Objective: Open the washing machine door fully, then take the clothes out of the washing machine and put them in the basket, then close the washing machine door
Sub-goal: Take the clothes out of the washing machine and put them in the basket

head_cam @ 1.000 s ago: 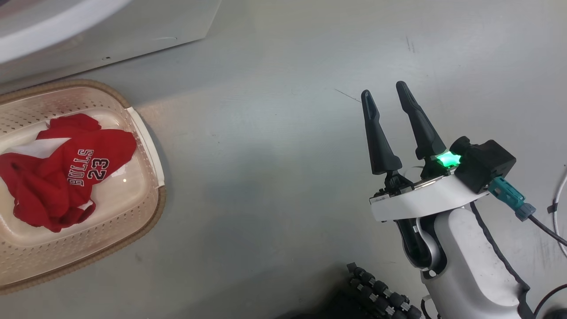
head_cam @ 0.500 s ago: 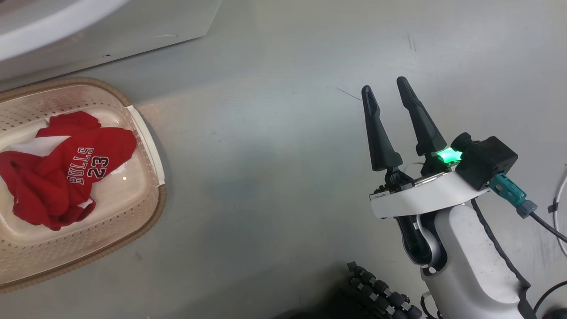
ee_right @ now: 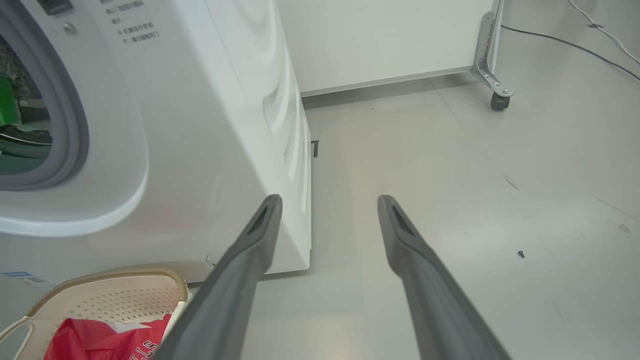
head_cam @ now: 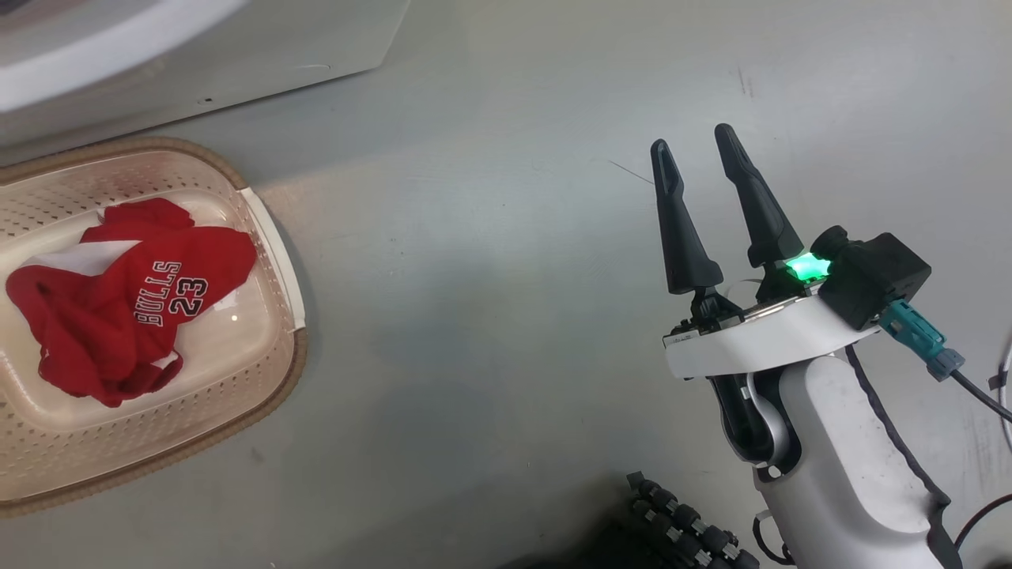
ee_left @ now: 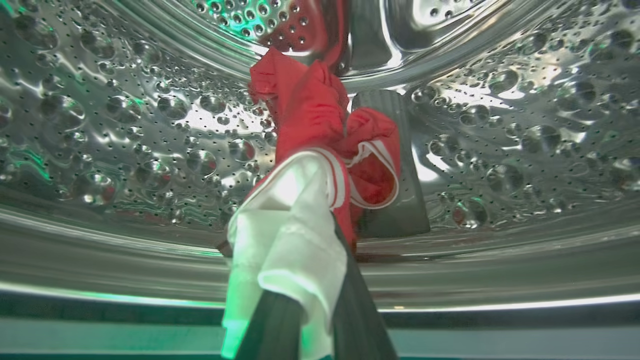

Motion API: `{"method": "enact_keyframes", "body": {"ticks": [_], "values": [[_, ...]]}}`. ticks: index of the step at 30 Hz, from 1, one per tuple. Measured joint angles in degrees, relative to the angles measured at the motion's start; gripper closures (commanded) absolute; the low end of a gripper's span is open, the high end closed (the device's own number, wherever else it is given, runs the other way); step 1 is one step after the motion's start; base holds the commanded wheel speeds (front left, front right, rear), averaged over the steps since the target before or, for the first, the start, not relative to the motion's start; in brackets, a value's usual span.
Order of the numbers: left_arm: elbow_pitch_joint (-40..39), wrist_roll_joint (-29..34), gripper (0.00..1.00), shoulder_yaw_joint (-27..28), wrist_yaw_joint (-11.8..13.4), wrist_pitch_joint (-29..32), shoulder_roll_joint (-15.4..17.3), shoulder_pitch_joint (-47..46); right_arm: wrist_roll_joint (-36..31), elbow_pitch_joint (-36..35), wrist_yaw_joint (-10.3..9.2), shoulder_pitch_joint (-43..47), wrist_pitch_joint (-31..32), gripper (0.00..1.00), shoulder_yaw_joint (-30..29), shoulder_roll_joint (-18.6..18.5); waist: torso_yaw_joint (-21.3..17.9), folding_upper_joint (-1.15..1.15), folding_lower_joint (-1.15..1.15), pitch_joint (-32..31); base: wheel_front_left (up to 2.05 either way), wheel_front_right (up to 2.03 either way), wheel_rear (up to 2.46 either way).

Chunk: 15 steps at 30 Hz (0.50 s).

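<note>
Inside the perforated steel drum of the big white front-loading washing machine, the left gripper is clamped on the white edge of a red fabric garment with white trim. The bite looks shallow: pulled out, the cloth may slip free or catch on the dark drum paddle. The right gripper hangs, fingers apart, over the grey floor, well apart from the cream perforated plastic basket holding a red jersey.

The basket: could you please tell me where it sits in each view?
Head view: the basket at the left edge, below the washing machine.
Right wrist view: bottom left corner, before the washing machine.
Left wrist view: looks inside the drum.
Shared landmark: the red jersey inside it.
</note>
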Motion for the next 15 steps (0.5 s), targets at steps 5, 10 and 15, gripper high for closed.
{"method": "enact_keyframes", "body": {"ticks": [5, 10, 15], "values": [[-0.4, -2.1, 1.00, 1.6, 0.1, -3.7, -2.1, 0.1, -0.5, 0.3, 0.01, -0.1, 0.0, 0.00, -0.2, 0.0, 0.5, 0.00, 0.00, -0.6, 0.00, 0.00, 0.00], [-1.7, -3.5, 1.00, 2.2, 0.1, -9.4, -5.0, 1.5, -1.7, 0.9, 0.01, -0.1, 0.0, 0.00, -0.9, 0.0, 1.2, 0.00, 0.00, -1.7, 0.00, 0.00, 0.00], [-2.1, -5.1, 1.00, 2.6, 0.1, -14.4, -7.2, 4.5, -3.1, 1.5, 0.01, 0.0, 0.0, 0.00, -1.5, 0.0, 2.0, 0.00, 0.00, -2.9, 0.00, 0.00, 0.00]]}}
